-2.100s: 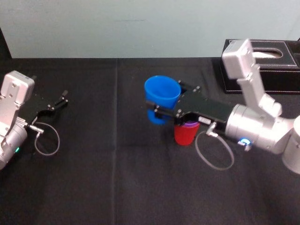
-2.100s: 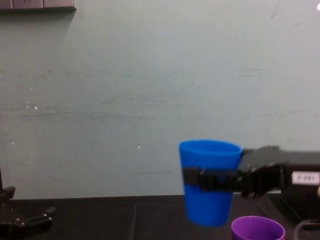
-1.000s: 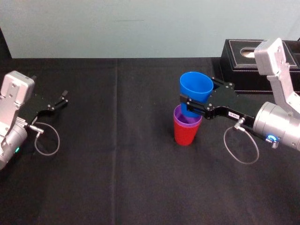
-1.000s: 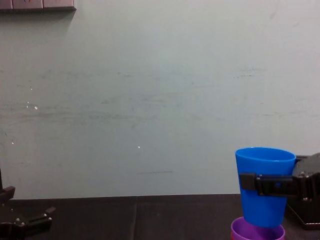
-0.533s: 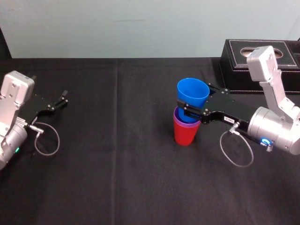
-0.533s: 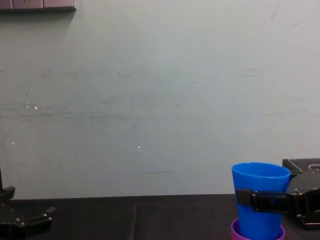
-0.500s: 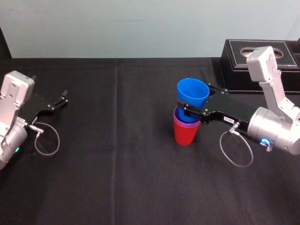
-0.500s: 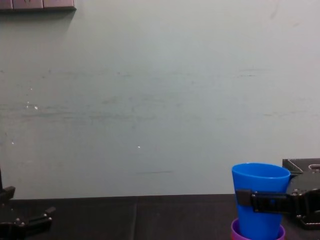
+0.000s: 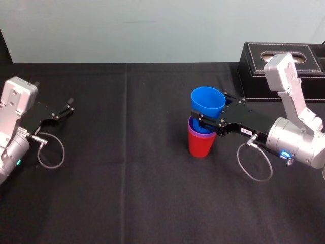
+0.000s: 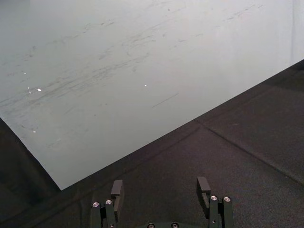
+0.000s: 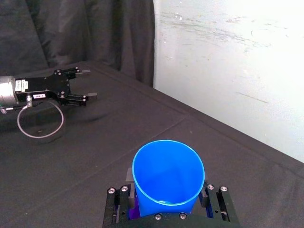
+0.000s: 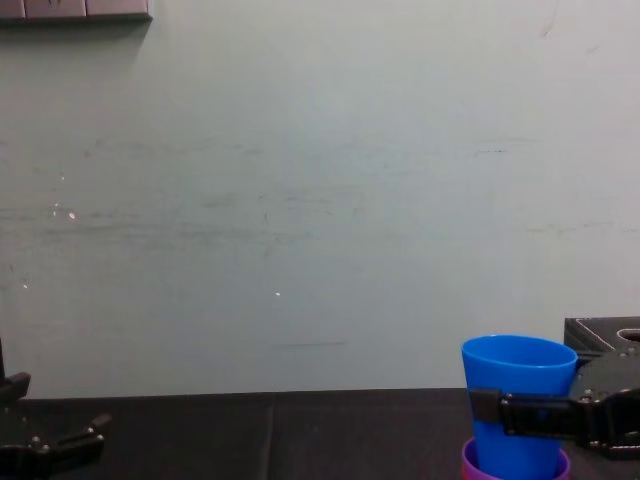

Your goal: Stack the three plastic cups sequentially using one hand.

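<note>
Far left of the head view: one left gripper (image 9: 62, 109), parked, fingers spread, empty. Centre: three plastic cups, one of each colour, with the blue cup (image 9: 207, 103) partway inside the purple cup (image 9: 194, 130), which is nested in the red cup (image 9: 200, 146) on the table (image 9: 127, 193). We judge them light, stiff and slick, best clasped mid-wall. Right: one right gripper (image 9: 205, 121), pinching the blue cup.

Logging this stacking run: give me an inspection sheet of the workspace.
Surface: black cloth table.
Job's things: purple cup nested in red cup; blue cup upright, partly inside the purple one.
Clutter: black box, far right.
Grippers: right gripper shut on the blue cup; left gripper open, parked at the left.
Cables: left cable loop and right cable loop, one by each wrist.
Surroundings: pale wall behind.
</note>
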{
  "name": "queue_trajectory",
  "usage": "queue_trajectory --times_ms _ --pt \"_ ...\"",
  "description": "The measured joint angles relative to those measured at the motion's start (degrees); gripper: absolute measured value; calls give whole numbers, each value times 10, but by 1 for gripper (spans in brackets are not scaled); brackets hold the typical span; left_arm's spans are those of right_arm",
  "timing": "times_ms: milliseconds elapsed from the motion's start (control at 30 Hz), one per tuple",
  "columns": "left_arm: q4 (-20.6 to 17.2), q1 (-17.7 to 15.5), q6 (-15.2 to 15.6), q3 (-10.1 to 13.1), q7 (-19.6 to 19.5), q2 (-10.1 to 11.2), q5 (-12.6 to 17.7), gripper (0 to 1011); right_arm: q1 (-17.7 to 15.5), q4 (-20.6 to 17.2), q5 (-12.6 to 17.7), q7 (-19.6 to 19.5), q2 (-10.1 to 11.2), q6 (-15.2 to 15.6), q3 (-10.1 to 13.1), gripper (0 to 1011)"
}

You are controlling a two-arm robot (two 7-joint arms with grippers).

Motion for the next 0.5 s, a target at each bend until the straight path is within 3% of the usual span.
queue_trajectory --times_ms 100,500 --pt "0 0 0 0 0 0 0 1005 0 -1 0 0 0 0 0 735" --pt "0 0 0 0 0 0 0 1005 0 -2 1 0 1 2 1 1004"
